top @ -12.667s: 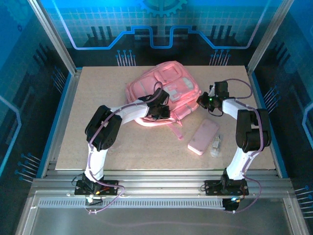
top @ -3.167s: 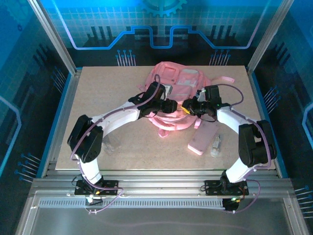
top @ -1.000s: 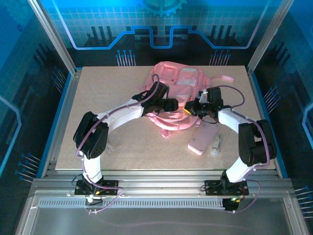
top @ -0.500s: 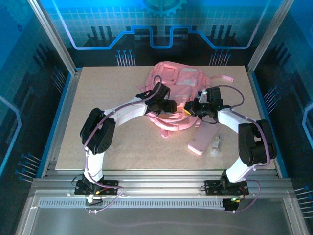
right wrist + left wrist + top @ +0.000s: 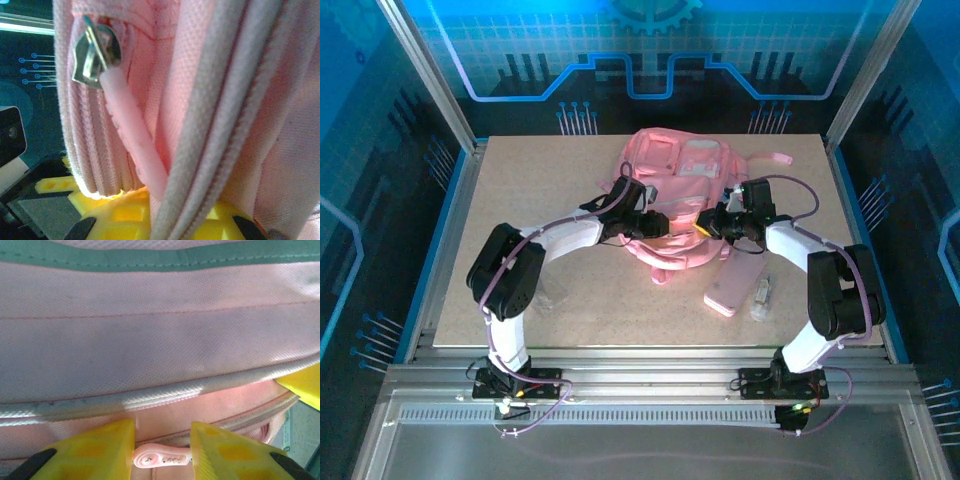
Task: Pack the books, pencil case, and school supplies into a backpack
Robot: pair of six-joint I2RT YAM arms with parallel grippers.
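Between left jaws, pink zip pull (image 5: 161,459), overhead, pencil case (image 5: 735,282) near backpack (image 5: 680,165)

We find bare table (image 5: 500,200) on the left and in the near middle. The backpack (image 5: 685,170) blocks the far middle, with the left arm (image 5: 570,235) and right arm (image 5: 800,240) reaching in to it. Near right, the pencil case (image 5: 733,283) and a clear oblong item (image 5: 761,295) lie side by side.
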